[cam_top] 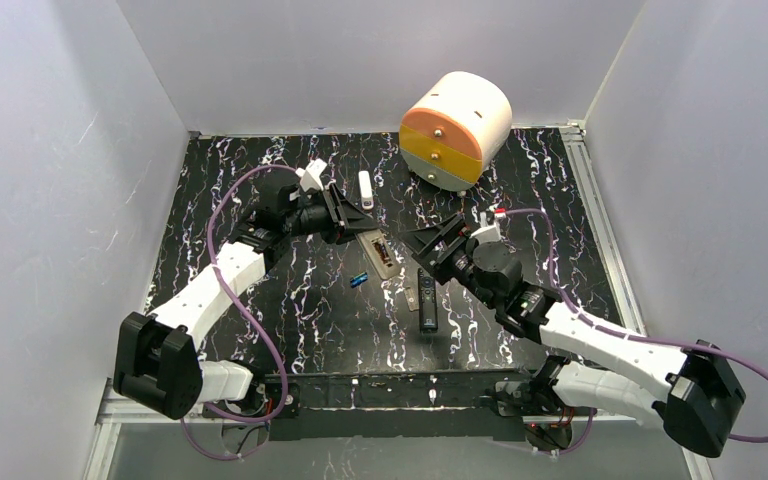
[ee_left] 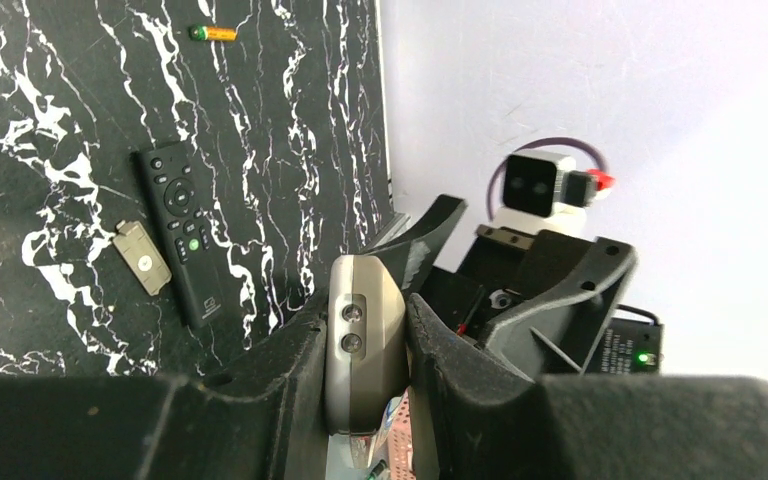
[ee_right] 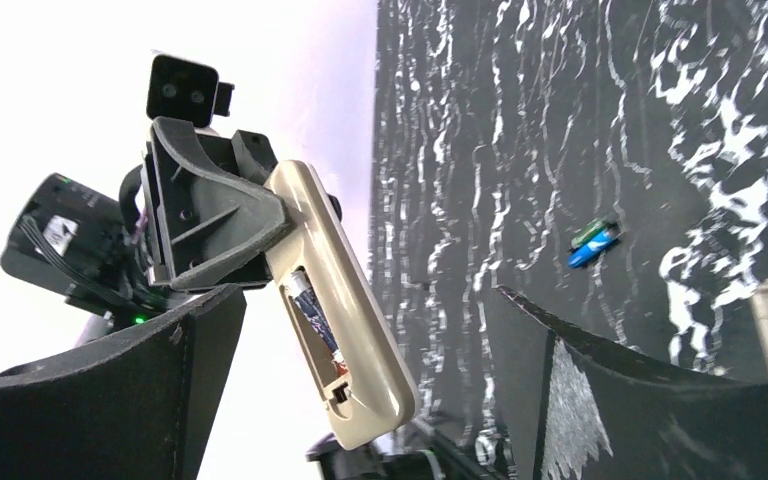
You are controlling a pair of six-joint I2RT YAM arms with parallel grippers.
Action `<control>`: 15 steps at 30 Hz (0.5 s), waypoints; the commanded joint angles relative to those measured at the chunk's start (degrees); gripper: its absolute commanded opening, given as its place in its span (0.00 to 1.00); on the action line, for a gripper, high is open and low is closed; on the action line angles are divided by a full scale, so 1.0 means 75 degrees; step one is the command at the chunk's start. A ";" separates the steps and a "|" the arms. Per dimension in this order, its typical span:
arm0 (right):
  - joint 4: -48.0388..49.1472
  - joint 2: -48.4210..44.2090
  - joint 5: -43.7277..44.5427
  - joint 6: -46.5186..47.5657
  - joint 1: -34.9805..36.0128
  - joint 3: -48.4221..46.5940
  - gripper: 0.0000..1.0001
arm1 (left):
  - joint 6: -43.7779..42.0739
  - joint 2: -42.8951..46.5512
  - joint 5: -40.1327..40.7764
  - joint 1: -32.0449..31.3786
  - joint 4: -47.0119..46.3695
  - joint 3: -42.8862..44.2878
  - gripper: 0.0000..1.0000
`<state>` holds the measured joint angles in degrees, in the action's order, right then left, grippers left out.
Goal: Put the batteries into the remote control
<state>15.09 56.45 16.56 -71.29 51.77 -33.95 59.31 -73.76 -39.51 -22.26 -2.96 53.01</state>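
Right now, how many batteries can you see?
4: the blue battery and a green one lie close together on the table, left of the black remote; the green-and-orange battery lies apart, beyond that remote's far end. The remote control's open compartment holds another.

No word or number is legible. The slim black remote bears a small white mark near one end, and a dark box carries fine print, both unreadable.

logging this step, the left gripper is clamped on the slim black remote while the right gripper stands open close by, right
Not the black one. The left gripper is clamped on the tan-backed remote control; the black remote lies free on the table, as the left wrist view shows. The right gripper does stand open close by.
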 commanded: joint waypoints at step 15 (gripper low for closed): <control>0.1989 0.0864 -0.1192 -0.2537 0.0005 -0.0023 0.99 | -0.0125 0.0010 -0.0009 -0.0013 -0.0229 0.0588 0.00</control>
<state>24.75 61.78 10.44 -86.70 51.77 -31.33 58.89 -73.78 -38.87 -22.28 -3.68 55.05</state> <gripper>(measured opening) 0.985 0.255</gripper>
